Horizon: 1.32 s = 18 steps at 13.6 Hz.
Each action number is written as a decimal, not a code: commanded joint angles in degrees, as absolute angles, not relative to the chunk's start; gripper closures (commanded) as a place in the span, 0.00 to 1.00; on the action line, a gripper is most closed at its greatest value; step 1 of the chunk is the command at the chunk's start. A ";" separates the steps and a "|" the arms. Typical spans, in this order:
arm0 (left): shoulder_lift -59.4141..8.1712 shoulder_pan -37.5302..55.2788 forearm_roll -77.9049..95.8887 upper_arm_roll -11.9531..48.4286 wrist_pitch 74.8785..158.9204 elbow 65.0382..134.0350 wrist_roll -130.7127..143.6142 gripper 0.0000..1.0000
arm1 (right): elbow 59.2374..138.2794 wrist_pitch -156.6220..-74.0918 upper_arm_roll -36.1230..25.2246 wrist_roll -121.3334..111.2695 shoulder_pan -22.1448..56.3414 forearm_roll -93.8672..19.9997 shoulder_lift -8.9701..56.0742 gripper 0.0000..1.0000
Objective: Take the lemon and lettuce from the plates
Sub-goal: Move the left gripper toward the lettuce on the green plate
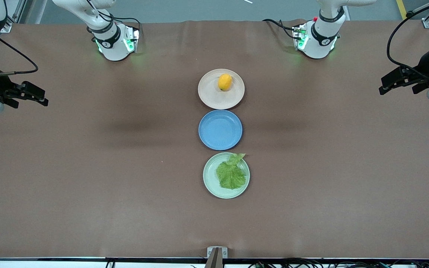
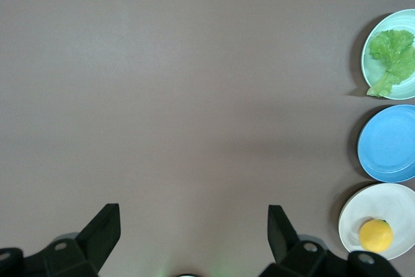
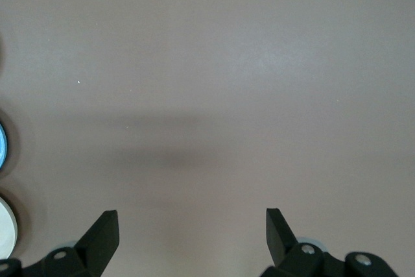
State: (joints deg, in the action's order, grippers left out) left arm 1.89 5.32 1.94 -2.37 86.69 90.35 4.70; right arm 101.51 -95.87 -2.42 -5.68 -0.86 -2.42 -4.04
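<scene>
The lemon (image 1: 225,82) lies on the beige-pink plate (image 1: 209,93), the plate farthest from the front camera. The lettuce (image 1: 231,174) lies on the mint green plate (image 1: 210,175), the nearest one, with its stem over the rim. In the left wrist view the lemon (image 2: 376,235), lettuce (image 2: 392,53) and both plates (image 2: 384,204) (image 2: 375,72) show off to one side. My left gripper (image 1: 384,85) (image 2: 193,222) is open and empty over bare table at the left arm's end. My right gripper (image 1: 43,96) (image 3: 192,225) is open and empty over bare table at the right arm's end.
An empty blue plate (image 1: 220,129) (image 2: 389,144) sits between the two task plates, in a row at the table's middle. The brown table cover (image 1: 125,167) is bare on both sides of the row. The plates' edges (image 3: 2,147) just show in the right wrist view.
</scene>
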 commanded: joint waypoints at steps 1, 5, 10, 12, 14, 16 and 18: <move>1.93 5.27 1.58 -2.37 86.04 89.56 5.36 0.00 | 102.74 -96.33 -1.67 -6.33 -1.76 -2.02 -5.45 0.00; 1.85 5.27 1.67 -2.37 85.96 89.47 5.36 0.00 | 102.74 -96.24 -1.67 -6.33 -1.84 -2.02 -5.36 0.00; 0.01 5.97 3.33 -1.93 85.25 89.91 5.27 0.00 | 102.66 -95.63 -1.67 -6.15 -1.76 -2.11 -5.27 0.00; -3.76 7.03 8.59 -1.32 86.48 89.74 5.45 0.00 | 102.66 -95.54 -1.67 -6.15 -1.67 -2.11 -5.27 0.00; -7.89 8.95 12.72 -0.53 89.37 89.65 5.80 0.00 | 102.66 -95.54 -1.67 -6.24 -1.67 -2.11 -5.27 0.00; -12.98 12.90 14.94 -0.27 94.45 89.56 10.17 0.00 | 101.26 -94.58 -1.58 -5.54 -1.50 -2.11 -5.01 0.00; -17.73 18.35 14.68 -0.26 101.48 89.47 18.68 0.00 | 98.36 -93.17 -1.58 -5.71 -1.50 -2.20 -2.57 0.00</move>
